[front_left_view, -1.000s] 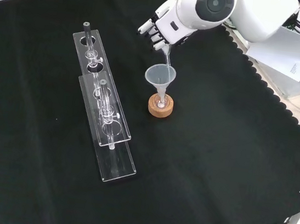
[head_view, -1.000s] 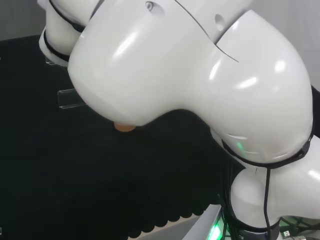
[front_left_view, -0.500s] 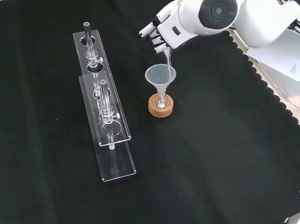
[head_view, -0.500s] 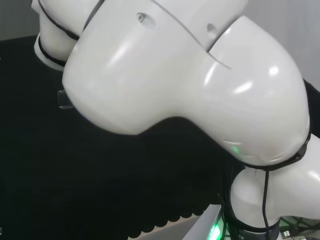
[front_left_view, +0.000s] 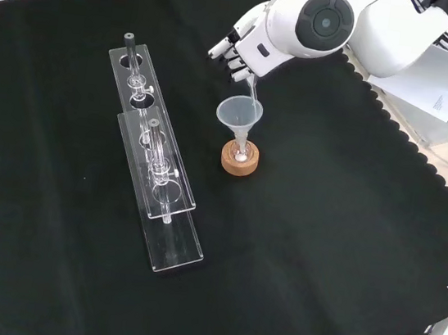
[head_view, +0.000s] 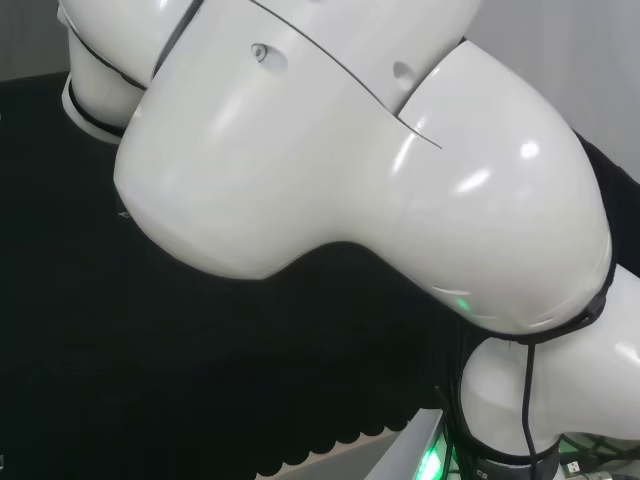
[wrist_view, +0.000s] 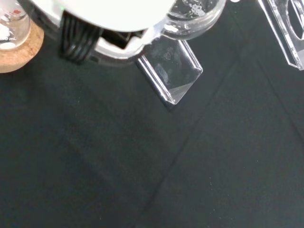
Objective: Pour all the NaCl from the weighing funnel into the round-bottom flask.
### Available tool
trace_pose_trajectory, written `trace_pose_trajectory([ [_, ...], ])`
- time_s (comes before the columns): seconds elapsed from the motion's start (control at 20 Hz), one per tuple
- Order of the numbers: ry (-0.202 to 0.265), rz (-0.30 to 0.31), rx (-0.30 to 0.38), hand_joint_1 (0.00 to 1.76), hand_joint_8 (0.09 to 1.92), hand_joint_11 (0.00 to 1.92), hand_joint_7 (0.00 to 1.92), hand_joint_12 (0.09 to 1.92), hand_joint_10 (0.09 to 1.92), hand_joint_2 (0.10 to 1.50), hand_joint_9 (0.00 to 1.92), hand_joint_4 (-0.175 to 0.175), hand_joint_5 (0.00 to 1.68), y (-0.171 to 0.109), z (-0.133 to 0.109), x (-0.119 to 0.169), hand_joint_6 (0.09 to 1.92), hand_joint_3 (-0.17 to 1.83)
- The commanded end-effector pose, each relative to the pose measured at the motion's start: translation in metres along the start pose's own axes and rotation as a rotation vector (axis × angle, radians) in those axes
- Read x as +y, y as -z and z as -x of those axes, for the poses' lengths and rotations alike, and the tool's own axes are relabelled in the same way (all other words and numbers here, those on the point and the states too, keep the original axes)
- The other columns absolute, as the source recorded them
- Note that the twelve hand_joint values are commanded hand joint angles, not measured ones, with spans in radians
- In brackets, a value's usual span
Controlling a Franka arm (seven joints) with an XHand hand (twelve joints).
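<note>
You are looking, in the front view, at the hand (front_left_view: 238, 47) hanging just above and behind the plastic funnel (front_left_view: 238, 115), its fingers (front_left_view: 226, 46) curled round the weighing funnel (front_left_view: 253, 95), which is tilting steeply down so that its narrow lower end is dipping inside the plastic funnel's rim. The plastic funnel is sitting upright in the neck of the round-bottom flask (front_left_view: 240, 156), and the flask is resting on the cork ring (front_left_view: 240, 161) on the black cloth (front_left_view: 323, 230). The arm's big white link (front_left_view: 321, 23) with its round grey cap is standing just to the right of the hand and partly covering the wrist. To the left of the cork ring in that view, two clear racks (front_left_view: 155, 171) holding glass pieces are lying staggered and overlapping, well apart from the flask. In the wrist view you are seeing one rack's clear flat end (wrist_view: 172, 71) showing past the palm, the weighing funnel's rounded bowl close beside it, and the cork ring (wrist_view: 16, 53) at the frame's edge. In the head view the arm's white links (head_view: 330, 170) are standing in front of the bench. Whether grains are falling or remaining in the weighing funnel, you cannot tell.
</note>
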State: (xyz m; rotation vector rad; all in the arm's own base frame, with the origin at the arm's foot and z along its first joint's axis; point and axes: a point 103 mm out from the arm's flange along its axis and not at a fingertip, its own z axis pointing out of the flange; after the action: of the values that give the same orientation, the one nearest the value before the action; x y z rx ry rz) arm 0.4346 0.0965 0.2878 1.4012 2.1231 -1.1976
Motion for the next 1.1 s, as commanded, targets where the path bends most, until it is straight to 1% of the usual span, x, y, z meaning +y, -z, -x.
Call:
trace_pose_trajectory([
  [0.05,0.015,-0.018,-0.031,1.28,0.68,0.69,1.32,1.14,0.39,0.61,1.24,0.063,1.18,-0.001,0.005,0.001,0.87,0.78],
  [0.2,0.011,-0.024,-0.063,1.28,0.68,0.69,1.32,1.14,0.39,0.61,1.23,0.064,1.18,0.005,-0.003,0.003,0.87,0.78],
  [0.35,0.006,-0.027,-0.072,1.28,0.68,0.69,1.32,1.14,0.39,0.61,1.23,0.064,1.18,0.01,-0.009,0.003,0.87,0.78],
  [0.6,0.002,-0.03,-0.06,1.28,0.68,0.69,1.32,1.14,0.39,0.61,1.23,0.064,1.18,0.011,-0.005,0.001,0.87,0.78],
  [0.7,0.002,-0.042,-0.065,1.28,0.68,0.69,1.32,1.14,0.39,0.61,1.23,0.064,1.18,0.008,-0.001,0.003,0.87,0.78],
  [0.8,0.007,-0.03,-0.065,1.28,0.68,0.69,1.32,1.14,0.39,0.61,1.23,0.064,1.18,0.008,-0.001,0.003,0.87,0.78],
  [0.9,0.003,-0.031,-0.084,1.28,0.68,0.69,1.32,1.14,0.39,0.61,1.23,0.065,1.18,0.008,-0.002,0.003,0.87,0.78],
  [0.95,0.008,-0.026,-0.085,1.28,0.68,0.69,1.32,1.14,0.39,0.61,1.23,0.065,1.18,0.011,-0.004,0.003,0.87,0.78],
  [1.1,0.005,-0.024,-0.095,1.28,0.68,0.69,1.32,1.14,0.39,0.61,1.23,0.065,1.18,0.01,-0.003,0.004,0.87,0.78],
])
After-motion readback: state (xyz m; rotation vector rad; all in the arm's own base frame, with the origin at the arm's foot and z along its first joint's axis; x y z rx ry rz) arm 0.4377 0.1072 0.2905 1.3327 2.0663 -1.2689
